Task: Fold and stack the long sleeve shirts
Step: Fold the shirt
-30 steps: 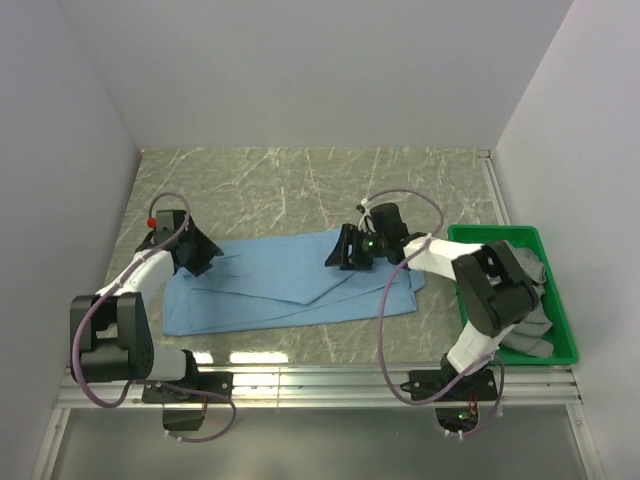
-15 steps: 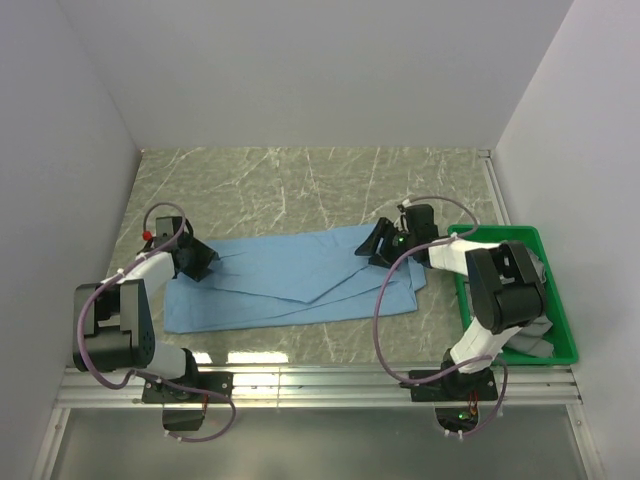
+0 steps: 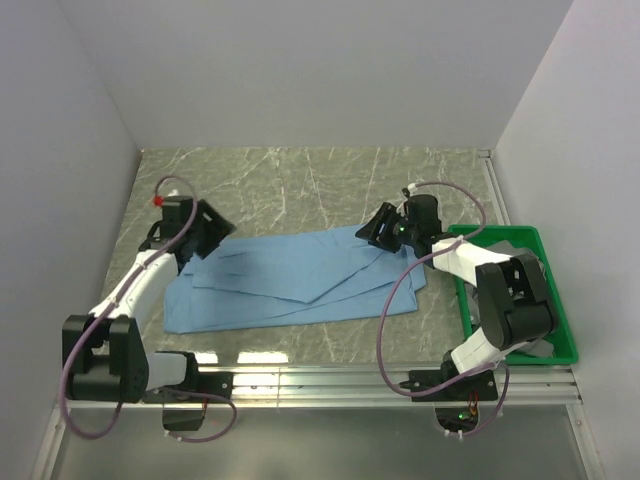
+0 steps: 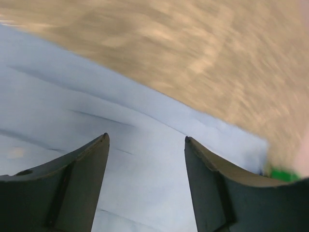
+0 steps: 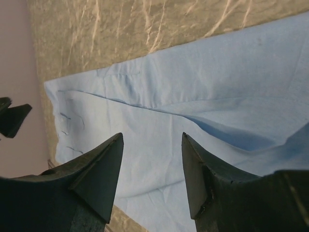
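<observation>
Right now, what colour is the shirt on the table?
Plain light blue; the shirt shows best in the top view.

One blue shirt (image 3: pixel 290 280), one green bin (image 3: pixel 515 231)

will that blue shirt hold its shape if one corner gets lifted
Probably not: the blue shirt lies in thin, creased layers, so it should droop. It looks light, and its folds may slide on the smooth table.

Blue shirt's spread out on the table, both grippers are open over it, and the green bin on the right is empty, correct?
Not the bin: the top view shows grey cloth lying in it. The rest stands: the blue shirt is spread on the table, with the left gripper and right gripper open over it.
</observation>
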